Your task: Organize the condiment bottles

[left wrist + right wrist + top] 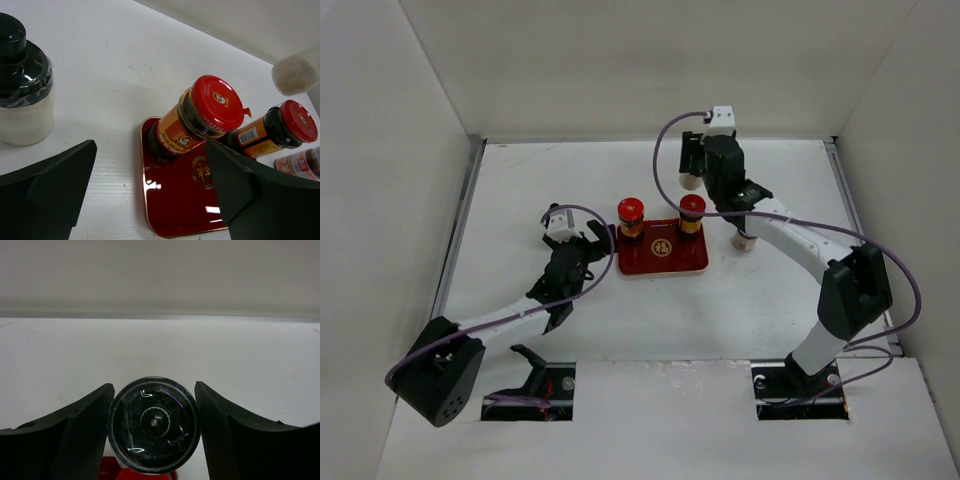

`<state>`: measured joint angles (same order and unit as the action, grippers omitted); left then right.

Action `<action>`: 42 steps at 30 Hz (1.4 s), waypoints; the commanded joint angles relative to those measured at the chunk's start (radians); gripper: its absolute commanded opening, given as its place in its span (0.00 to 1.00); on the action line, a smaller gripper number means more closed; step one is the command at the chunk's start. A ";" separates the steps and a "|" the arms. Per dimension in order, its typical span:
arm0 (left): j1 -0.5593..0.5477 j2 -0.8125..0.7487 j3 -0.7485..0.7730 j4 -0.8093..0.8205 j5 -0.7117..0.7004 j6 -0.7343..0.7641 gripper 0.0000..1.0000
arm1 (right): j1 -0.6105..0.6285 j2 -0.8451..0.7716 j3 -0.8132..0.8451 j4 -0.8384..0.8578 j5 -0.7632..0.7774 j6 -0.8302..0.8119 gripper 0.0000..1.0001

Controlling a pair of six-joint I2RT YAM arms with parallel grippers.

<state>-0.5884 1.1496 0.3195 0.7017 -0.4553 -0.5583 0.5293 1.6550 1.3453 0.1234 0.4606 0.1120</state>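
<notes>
While the left gripper (595,242) hangs released and empty just left of the red tray (685,262), the right gripper (154,387) is clenched on the glossy-capped bottle (152,427), above centre in the top view, beyond the tray. Two red-capped bottles (212,107) already stand on the tray's upper half. A short pale-capped bottle (744,241) rests just right of it, and a black-capped bottle (22,85) sits at the left edge of the left wrist view. The step, I judge, is bringing a third bottle in. Next it should travel down the frame to the tray and land upright without nudging the red caps.
</notes>
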 commanded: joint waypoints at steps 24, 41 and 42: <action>0.009 -0.057 -0.016 0.051 0.006 -0.020 0.92 | 0.199 0.055 -0.133 0.157 -0.063 0.103 0.60; 0.011 -0.057 -0.016 0.055 0.006 -0.022 0.92 | 0.212 0.112 -0.172 0.213 -0.037 0.109 0.66; 0.014 -0.057 -0.017 0.055 0.007 -0.022 0.92 | 0.212 0.117 -0.170 0.214 -0.037 0.107 0.66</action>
<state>-0.5774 1.1004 0.3134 0.7067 -0.4561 -0.5697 0.7349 1.7721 1.1725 0.2279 0.3962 0.2077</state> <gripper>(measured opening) 0.923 0.705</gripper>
